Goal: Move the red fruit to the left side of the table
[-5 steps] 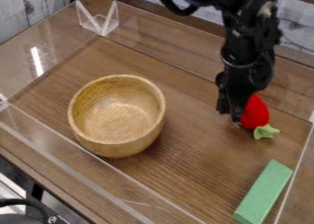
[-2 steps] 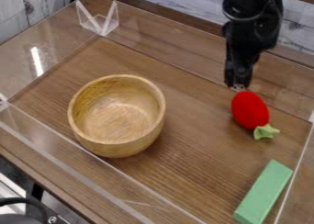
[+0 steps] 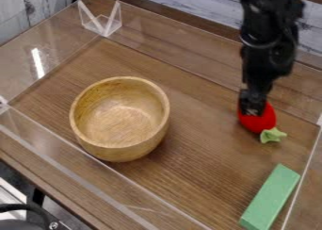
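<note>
Arm's dropped back down onto the red fruit (image 3: 258, 115) at the tabletop's (image 3: 189, 168) right side. Fingers (image 3: 257, 98) look spread wide over its top, touching, not pinching.

This looks like a robotics lab test station rather than anyone's home. The wood-grain tabletop (image 3: 189, 168) is fenced in by low clear acrylic walls (image 3: 51, 45), and the things laid out on it are props: a wooden bowl (image 3: 120, 117), a green block (image 3: 272, 198), a toy fruit (image 3: 258, 115).
</note>
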Robot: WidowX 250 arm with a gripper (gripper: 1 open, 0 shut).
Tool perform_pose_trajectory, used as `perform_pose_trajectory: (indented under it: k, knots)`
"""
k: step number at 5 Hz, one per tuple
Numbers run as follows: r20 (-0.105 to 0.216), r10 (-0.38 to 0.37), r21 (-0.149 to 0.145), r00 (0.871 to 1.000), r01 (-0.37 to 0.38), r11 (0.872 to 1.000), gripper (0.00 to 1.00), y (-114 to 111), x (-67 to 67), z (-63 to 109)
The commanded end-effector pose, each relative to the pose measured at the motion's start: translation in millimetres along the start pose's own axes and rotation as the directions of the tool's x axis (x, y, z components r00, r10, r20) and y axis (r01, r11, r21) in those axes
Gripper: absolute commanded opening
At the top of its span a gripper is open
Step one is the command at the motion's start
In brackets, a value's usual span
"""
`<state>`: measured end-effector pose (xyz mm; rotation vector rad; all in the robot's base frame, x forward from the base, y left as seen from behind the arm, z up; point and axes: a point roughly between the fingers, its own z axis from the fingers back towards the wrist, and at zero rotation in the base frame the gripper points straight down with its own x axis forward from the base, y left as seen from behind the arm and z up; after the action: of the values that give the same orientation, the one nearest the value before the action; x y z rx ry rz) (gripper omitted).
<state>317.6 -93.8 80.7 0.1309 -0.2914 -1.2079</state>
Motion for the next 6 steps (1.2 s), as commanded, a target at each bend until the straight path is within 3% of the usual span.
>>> perform_pose_trajectory:
  k: [1, 2, 3, 4, 5, 6]
  knots:
    - [0.05, -0.066, 0.019, 0.997, 0.066, 0.998, 1.0, 9, 29.9, -6.1]
    - [0.024, 0.011, 0.012, 1.0, -0.011, 1.0, 1.0, 1, 13.7, -7.4]
    - [-0.015, 0.13, 0.068, 0.991, -0.128, 0.989, 0.0, 5, -3.9, 18.1]
    - [-0.045, 0.305, 0.159, 0.951, -0.294, 0.942, 0.0, 28, -18.2, 40.4]
    - [-0.047, 0.429, 0.232, 0.902, -0.408, 0.883, 0.0, 43, -24.8, 57.7]
    - [-0.053, 0.398, 0.211, 0.916, -0.38, 0.901, 1.0, 32, -23.9, 43.1]
